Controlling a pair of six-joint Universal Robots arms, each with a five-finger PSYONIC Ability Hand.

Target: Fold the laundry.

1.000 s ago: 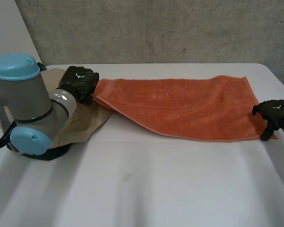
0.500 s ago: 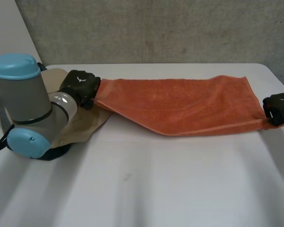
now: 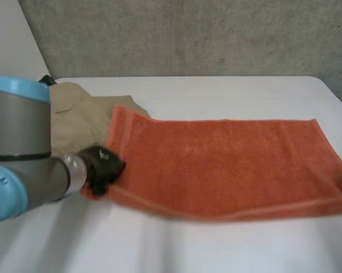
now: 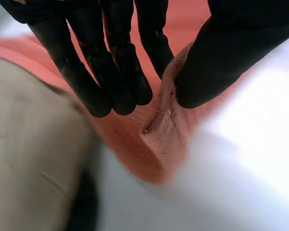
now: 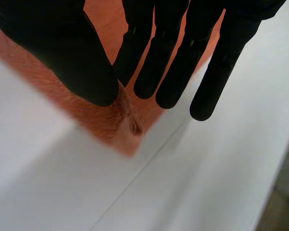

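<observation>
An orange towel (image 3: 216,165) lies spread out across the white table (image 3: 188,244), its long side running left to right. My left hand (image 3: 102,169) is at the towel's near left corner. In the left wrist view its fingers (image 4: 110,72) and thumb pinch a raised fold of that corner (image 4: 158,139). My right hand (image 5: 77,57) is at the towel's near right corner, where thumb and fingers pinch a small pucker of orange cloth (image 5: 122,122) just above the table.
A beige garment (image 3: 74,114) lies crumpled at the back left, partly under the towel's left end, and it sits beside my left hand's fingers (image 4: 29,154). My left arm (image 3: 17,165) reaches over the table's left side. Bare table runs along the near side.
Both hands drew the towel toward the near side and it has opened out flat. The left hand came from the back left to the near left; the right hand moved to the right edge.
</observation>
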